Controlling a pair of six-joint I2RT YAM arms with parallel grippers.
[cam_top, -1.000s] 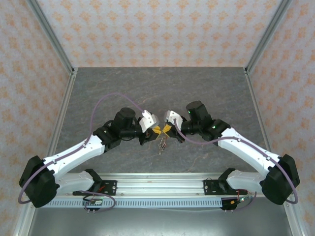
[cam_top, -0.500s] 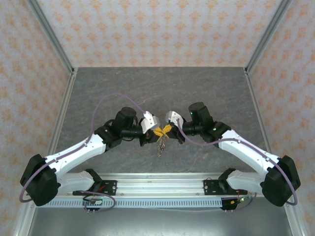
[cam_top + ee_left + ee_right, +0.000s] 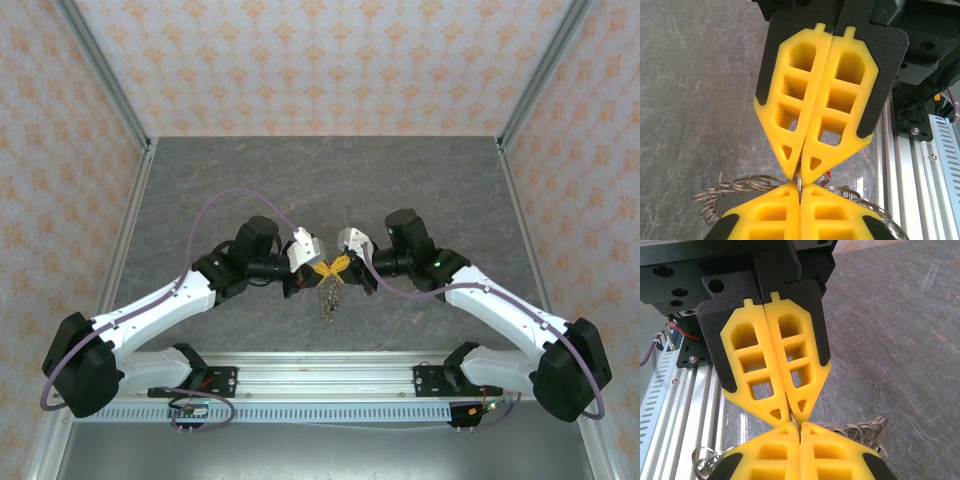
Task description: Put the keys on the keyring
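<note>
My two grippers meet tip to tip above the near middle of the table. The left gripper (image 3: 318,268) (image 3: 800,187) and the right gripper (image 3: 340,265) (image 3: 799,425) are both shut, each pinching the thin wire of the keyring (image 3: 328,296). The keyring's metal coils (image 3: 737,186) spread to both sides behind the yellow fingertips (image 3: 765,212) and hang below them (image 3: 865,432). A small red head of one of the keys (image 3: 828,175) peeks out beside the right gripper's tip. In the top view the hanging bunch is too small to tell its keys apart.
The grey stone table (image 3: 330,180) stretches far behind the grippers. An aluminium rail (image 3: 320,365) (image 3: 920,165) runs along the near edge under the arm bases. Patterned walls and metal posts (image 3: 125,110) close in the sides and back.
The left gripper's jaws have closed fully on the ring's wire. Both grippers have drawn slightly closer together, and the hanging bunch has shifted a little.
</note>
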